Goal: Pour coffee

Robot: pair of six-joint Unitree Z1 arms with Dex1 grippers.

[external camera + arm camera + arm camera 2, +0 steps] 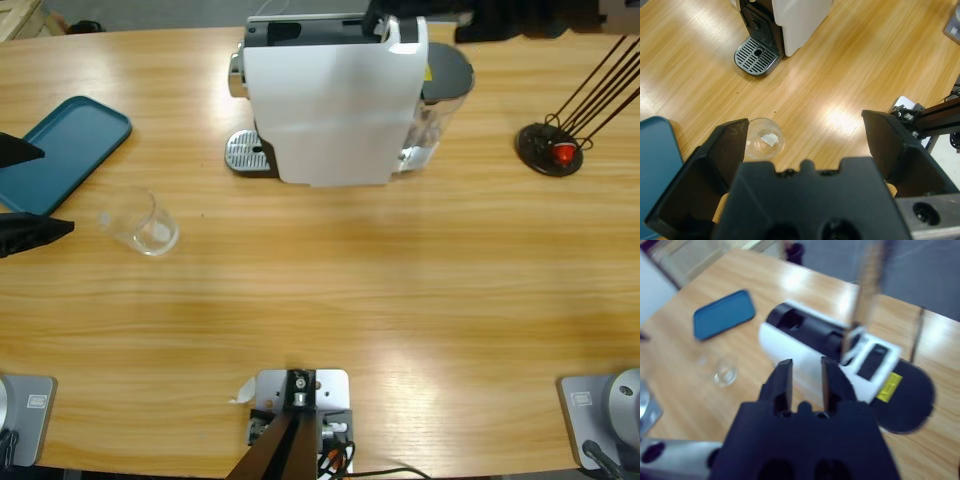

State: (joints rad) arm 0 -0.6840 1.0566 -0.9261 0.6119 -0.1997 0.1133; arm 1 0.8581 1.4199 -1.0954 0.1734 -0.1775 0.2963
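Observation:
A small clear glass tumbler point(141, 226) stands on the table left of the white coffee machine point(330, 100); no coffee shows in it. My left gripper point(55, 190) comes in from the left edge, open wide, with the tumbler just beyond its fingertips. In the left wrist view the tumbler point(765, 144) sits by the left jaw of the gripper point(805, 120), untouched. My right gripper point(806, 365) hovers over the coffee machine point(805, 347), jaws drawn close with nothing between them. The right arm point(520, 20) shows dark at the top edge.
A teal tray point(70, 150) lies at the far left. The machine's metal drip grate point(248, 153) faces left. A black capsule stand with a red capsule point(565, 152) sits at the right. Bare wood spreads across the front half of the table point(380, 300).

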